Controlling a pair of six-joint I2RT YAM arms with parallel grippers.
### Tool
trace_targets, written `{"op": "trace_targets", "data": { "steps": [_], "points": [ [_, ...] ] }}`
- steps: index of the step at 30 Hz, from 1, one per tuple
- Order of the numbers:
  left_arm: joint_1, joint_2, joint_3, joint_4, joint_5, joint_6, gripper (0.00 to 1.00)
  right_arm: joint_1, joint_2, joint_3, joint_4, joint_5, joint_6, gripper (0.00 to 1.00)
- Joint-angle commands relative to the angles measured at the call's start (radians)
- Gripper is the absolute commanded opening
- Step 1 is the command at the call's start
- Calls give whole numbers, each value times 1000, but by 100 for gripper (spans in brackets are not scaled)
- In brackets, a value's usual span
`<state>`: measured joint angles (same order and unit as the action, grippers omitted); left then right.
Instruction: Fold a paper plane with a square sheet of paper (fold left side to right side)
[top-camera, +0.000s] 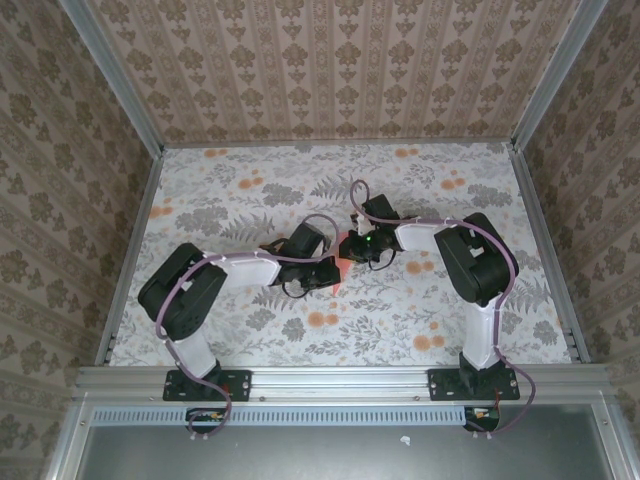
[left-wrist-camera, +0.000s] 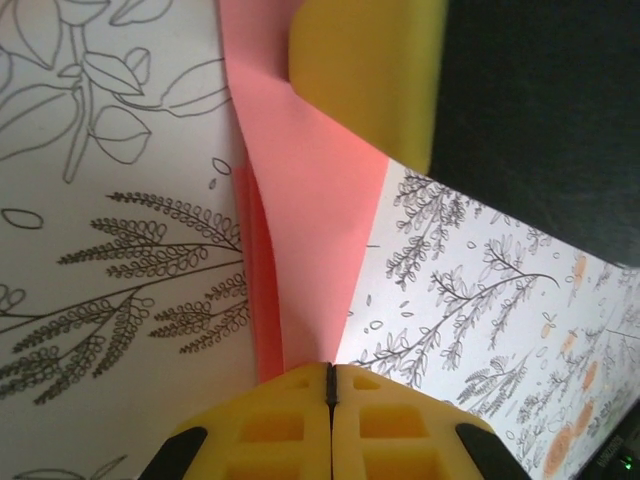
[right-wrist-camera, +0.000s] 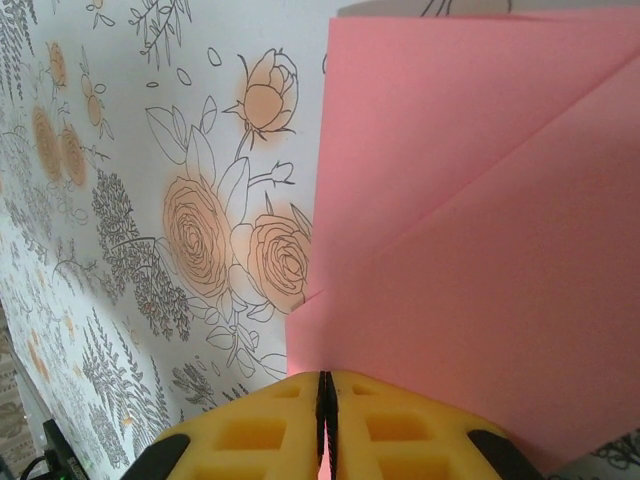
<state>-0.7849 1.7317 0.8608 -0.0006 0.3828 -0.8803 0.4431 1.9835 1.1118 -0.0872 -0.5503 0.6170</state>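
Note:
The pink sheet of paper (top-camera: 343, 264) lies folded at the table's middle, mostly hidden under both grippers. In the left wrist view the paper (left-wrist-camera: 310, 220) is a narrow layered strip that tapers down to my left gripper (left-wrist-camera: 330, 372). That gripper is shut, with its tips on the strip's narrow end and no pink in the seam. A yellow finger of the right gripper (left-wrist-camera: 365, 70) sits on the strip's far end. The right wrist view has the paper (right-wrist-camera: 480, 250) with a diagonal flap. My right gripper (right-wrist-camera: 324, 378) is slightly open on its edge, pink showing between the jaws.
The floral tablecloth (top-camera: 250, 190) covers the table inside patterned walls and metal rails (top-camera: 130, 250). Both arms reach inward and meet at the middle, left gripper (top-camera: 330, 270) against right gripper (top-camera: 350, 250). Orange flower prints (right-wrist-camera: 225, 240) lie left of the paper.

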Motion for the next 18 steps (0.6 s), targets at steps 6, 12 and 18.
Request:
{"op": "trace_targets", "data": {
  "steps": [6,12,18],
  "points": [
    [-5,-4,16,80,102,-14,6,-3,39,12,-81,55,-27,10],
    [0,30,-5,89,90,-26,6,-3,37,10,-91,62,-38,10],
    [2,52,-26,91,94,-25,6,-3,40,15,-102,65,-44,10]
  ]
}}
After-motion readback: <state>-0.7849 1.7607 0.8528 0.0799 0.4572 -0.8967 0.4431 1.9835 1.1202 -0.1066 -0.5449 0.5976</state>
